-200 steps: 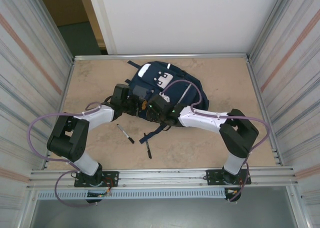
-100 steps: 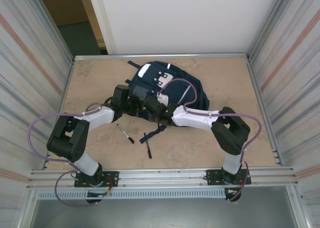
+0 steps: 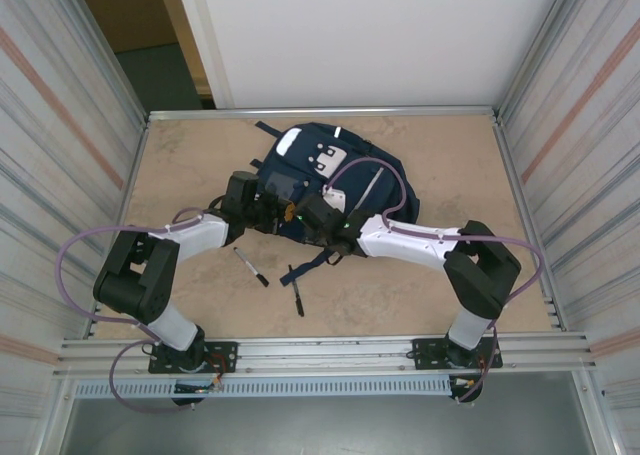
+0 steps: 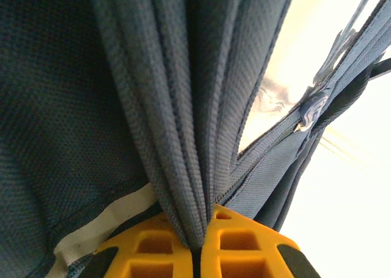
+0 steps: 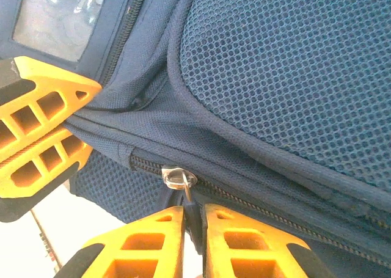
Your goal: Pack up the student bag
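The left gripper (image 4: 197,229), orange fingers (image 4: 153,250) pressed together, pinches a gathered fold of the navy backpack (image 4: 73,107), with a pale trim strip (image 4: 104,220) at left and a zip (image 4: 269,140) at right.

Overhead cam + wrist close-ups, same bag (image 3: 300,160)

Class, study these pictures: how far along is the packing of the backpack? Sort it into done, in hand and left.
Done: nothing packed that I can see; the left claw pinches a fold of the backpack, holding it. In hand: the right claw is closing on the zip pull; the zip looks closed. Left: open it, then probably load the two pens lying on the table.
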`<move>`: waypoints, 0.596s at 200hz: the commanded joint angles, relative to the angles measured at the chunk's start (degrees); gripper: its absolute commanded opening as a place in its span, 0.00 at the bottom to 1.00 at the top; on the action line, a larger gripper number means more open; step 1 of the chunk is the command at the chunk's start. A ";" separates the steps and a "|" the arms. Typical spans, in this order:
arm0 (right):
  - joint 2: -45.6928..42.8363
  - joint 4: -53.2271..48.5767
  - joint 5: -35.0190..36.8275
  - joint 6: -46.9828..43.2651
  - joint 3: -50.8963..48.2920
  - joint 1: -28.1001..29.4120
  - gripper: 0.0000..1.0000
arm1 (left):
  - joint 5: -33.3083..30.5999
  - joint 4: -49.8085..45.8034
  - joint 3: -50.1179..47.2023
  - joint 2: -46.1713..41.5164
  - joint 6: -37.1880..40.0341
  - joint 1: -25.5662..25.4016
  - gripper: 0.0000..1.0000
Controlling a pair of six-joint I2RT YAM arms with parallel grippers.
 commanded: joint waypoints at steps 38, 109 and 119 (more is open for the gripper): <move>0.02 0.61 -0.47 -1.38 -2.40 -1.45 0.16 | 3.34 -0.43 -0.28 -0.43 1.06 -0.43 0.00; 6.16 2.29 -1.36 -2.69 0.23 -1.98 0.21 | 4.35 0.48 -0.34 -0.45 0.56 -0.79 0.00; 6.42 1.58 -1.36 -2.57 0.79 -1.94 0.20 | 4.29 0.34 -0.34 -0.56 0.56 -0.79 0.00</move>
